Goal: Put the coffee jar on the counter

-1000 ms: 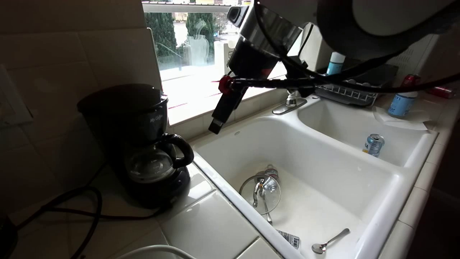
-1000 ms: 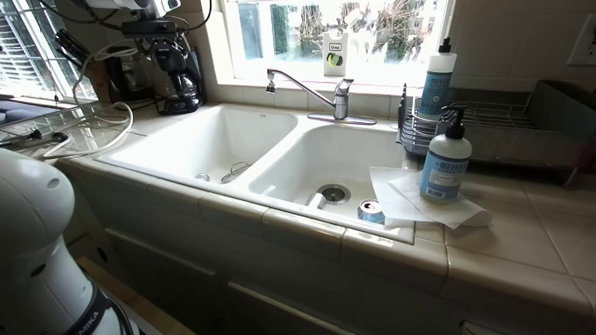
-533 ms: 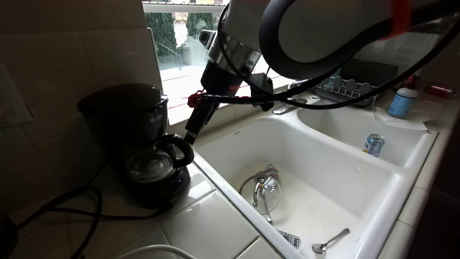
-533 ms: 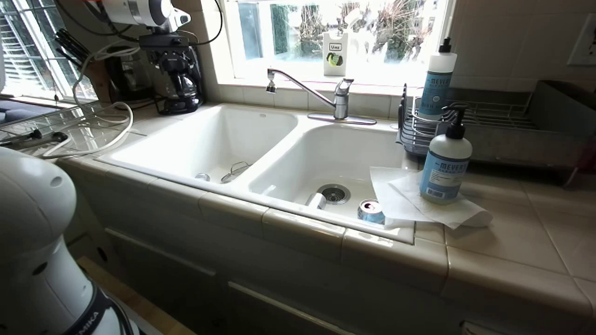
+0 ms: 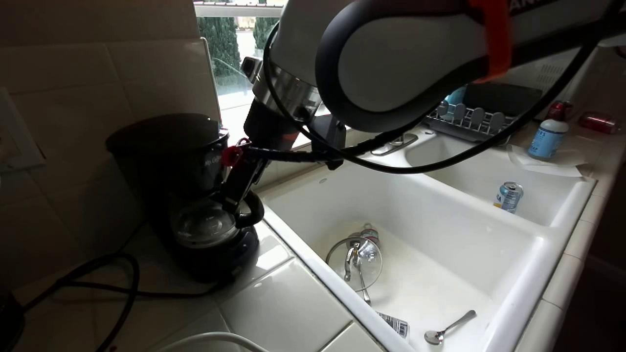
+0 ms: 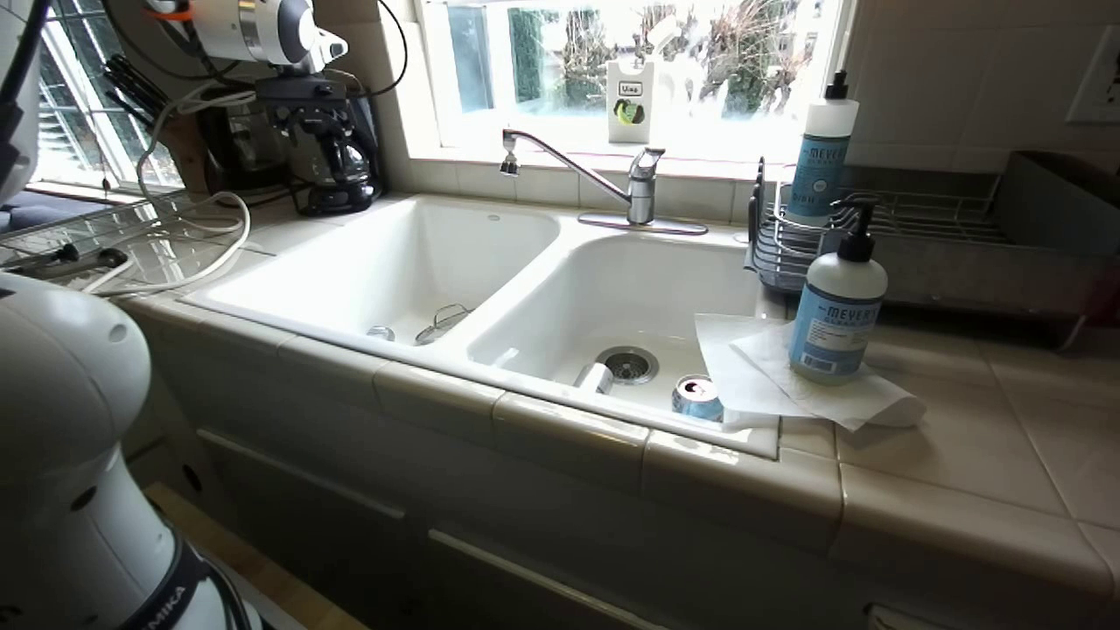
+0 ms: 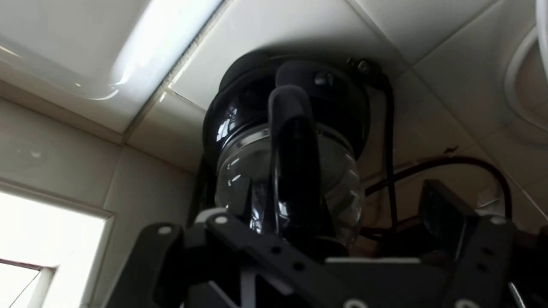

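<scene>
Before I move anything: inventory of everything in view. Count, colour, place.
Mr. Coffee machine: 1, black, on tiled counter
coffee carafe: 1, clear, black-handled, in machine
double-basin sink: 1, white, under window
tiled counter: 1, cream, around sink
faucet: 1, chrome, behind sink
glass lid: 1, clear, basin nearer machine
spoon: 1, silver, same basin
drink can: 1, blue, other basin
red can: at least 1, red, beyond sink
Meyer's pump bottles: 2, blue-labelled, on paper and at dish rack
dish rack: 1, grey, on counter
knife block: 1, brown, on counter
cables: several, mixed, on counter
printed container: 1, white, at window
others: uncounted, too dark or hidden
Panda arm: 1, white, above counter
end effector: 1, black, open, at carafe
</scene>
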`<state>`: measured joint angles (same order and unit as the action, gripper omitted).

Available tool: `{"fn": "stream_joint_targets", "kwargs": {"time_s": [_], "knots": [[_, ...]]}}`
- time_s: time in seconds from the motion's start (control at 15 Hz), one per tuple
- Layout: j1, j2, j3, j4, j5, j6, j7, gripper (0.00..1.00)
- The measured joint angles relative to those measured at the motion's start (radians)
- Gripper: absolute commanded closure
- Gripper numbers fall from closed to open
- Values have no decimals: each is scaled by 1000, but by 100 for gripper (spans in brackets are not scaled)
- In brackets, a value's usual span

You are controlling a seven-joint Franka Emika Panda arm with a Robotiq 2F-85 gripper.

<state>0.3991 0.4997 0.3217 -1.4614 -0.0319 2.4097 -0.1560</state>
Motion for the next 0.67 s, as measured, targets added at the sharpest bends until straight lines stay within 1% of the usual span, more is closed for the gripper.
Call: {"fn": "stream_joint_targets", "kwargs": {"time_s": [0.07,0.13,0.2,0.27,0.33,0.4,0.47,0.53,0.67], "knots": [[6,6,-7,7,-9,0,0,5],[12,11,-14,14,-20,0,1,9],[16,15,-21,20,-31,0,2,10],[20,18,-27,24,-40,0,2,18],[22,19,-34,25,-48,0,2,19],[24,20,-39,27,-56,1,2,18],[25,20,-43,28,-63,2,2,24],[25,21,-46,30,-69,4,2,22],[25,22,-48,32,-72,26,-2,25]]}}
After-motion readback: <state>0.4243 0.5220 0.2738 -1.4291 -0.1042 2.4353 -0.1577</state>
